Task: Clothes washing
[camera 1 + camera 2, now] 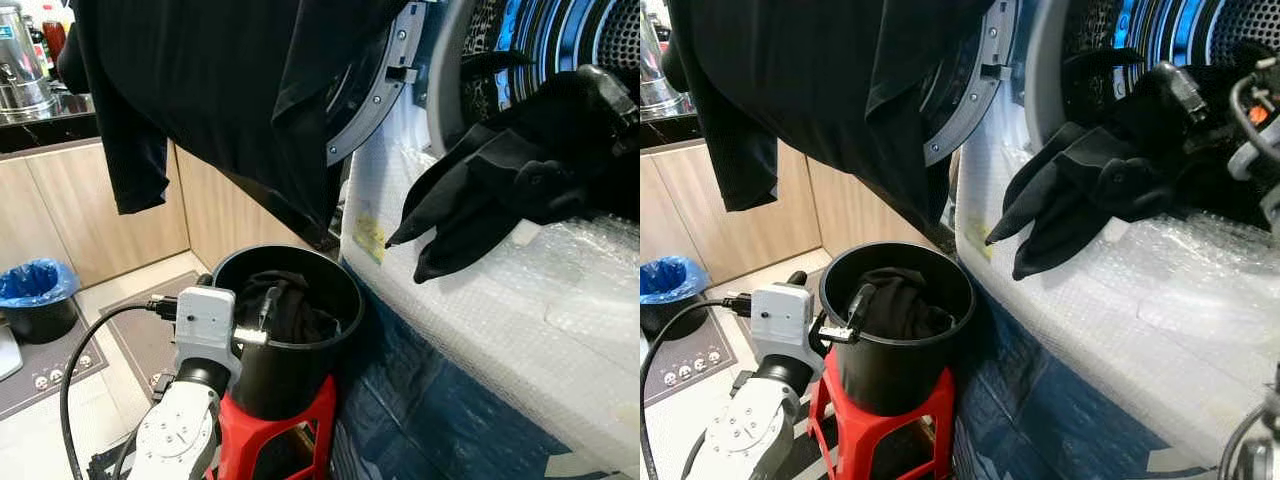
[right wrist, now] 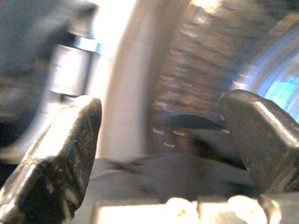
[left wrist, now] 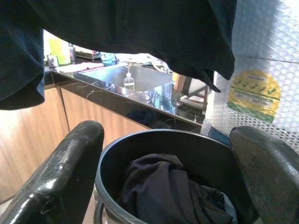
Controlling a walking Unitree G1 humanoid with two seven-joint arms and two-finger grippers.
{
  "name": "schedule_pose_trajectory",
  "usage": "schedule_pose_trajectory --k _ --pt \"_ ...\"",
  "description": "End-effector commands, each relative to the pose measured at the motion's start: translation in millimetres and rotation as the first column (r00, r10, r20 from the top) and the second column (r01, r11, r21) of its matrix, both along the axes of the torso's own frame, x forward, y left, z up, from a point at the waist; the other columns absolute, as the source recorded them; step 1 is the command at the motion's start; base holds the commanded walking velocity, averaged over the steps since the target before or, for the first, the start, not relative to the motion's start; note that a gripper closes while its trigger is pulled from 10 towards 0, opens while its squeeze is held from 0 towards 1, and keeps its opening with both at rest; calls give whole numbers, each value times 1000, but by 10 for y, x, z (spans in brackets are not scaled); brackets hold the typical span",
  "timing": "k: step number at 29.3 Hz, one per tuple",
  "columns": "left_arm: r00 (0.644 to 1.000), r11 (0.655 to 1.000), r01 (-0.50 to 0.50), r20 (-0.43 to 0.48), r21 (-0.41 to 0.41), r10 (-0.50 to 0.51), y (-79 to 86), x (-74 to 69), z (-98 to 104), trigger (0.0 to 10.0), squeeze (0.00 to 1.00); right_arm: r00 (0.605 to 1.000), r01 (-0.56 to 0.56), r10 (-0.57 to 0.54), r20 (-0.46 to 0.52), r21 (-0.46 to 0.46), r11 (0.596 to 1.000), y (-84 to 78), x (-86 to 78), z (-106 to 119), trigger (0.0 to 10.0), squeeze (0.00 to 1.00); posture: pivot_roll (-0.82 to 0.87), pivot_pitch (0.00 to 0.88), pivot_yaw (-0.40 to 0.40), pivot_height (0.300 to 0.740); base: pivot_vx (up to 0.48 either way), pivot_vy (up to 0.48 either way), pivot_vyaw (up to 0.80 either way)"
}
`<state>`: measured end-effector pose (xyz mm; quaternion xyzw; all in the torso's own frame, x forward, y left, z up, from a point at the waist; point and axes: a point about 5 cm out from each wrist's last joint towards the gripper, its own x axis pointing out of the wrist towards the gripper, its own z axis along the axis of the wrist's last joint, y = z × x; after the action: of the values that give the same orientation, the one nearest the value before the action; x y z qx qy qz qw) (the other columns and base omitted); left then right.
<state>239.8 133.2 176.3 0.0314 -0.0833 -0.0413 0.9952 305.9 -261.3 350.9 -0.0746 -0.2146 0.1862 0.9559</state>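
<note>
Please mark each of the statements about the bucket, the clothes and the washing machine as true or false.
1. The black bucket stands on a red stool. True.
2. The bucket is empty. False: dark clothes lie inside it.
3. A black garment hangs out of the washing machine drum. True.
4. The left gripper has its jaws shut on cloth. False: they are open, near the bucket rim.
5. The bin liner by the cabinets is red. False: it is blue.

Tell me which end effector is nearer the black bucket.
Left. The left end effector sits at the rim of the black bucket, fingers open toward the clothes inside. The right end effector is up at the washer drum, well away.
</note>
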Motion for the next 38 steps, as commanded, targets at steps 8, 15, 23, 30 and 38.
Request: schedule_pose_trajectory --k 8,15,23,30,38 --pt "1000 999 30 6 -10 -30 -31 9 25 10000 0 965 -262 255 -62 -230 937 474 -261 -490 10000 0 58 0 -99 740 0 0 0" --pt "1000 1000 28 4 -11 -28 -26 11 22 10000 0 897 -436 371 -241 -338 834 720 -435 -949 10000 0 59 0 -98 740 0 0 0" --pt "1000 1000 18 3 -11 -18 -18 7 21 10000 0 850 -480 321 -417 -365 798 793 -404 -1354 10000 0 66 0 -102 740 0 0 0" --pt "1000 1000 4 0 -10 -4 4 -17 15 10000 0 828 -464 249 -502 -366 806 815 -294 -1647 10000 0 81 0 -108 740 0 0 0" --pt "1000 1000 0 -2 -10 0 18 -13 16 10000 0 744 -550 203 -636 -410 728 728 -393 -1940 10000 0 80 0 -106 740 0 0 0"
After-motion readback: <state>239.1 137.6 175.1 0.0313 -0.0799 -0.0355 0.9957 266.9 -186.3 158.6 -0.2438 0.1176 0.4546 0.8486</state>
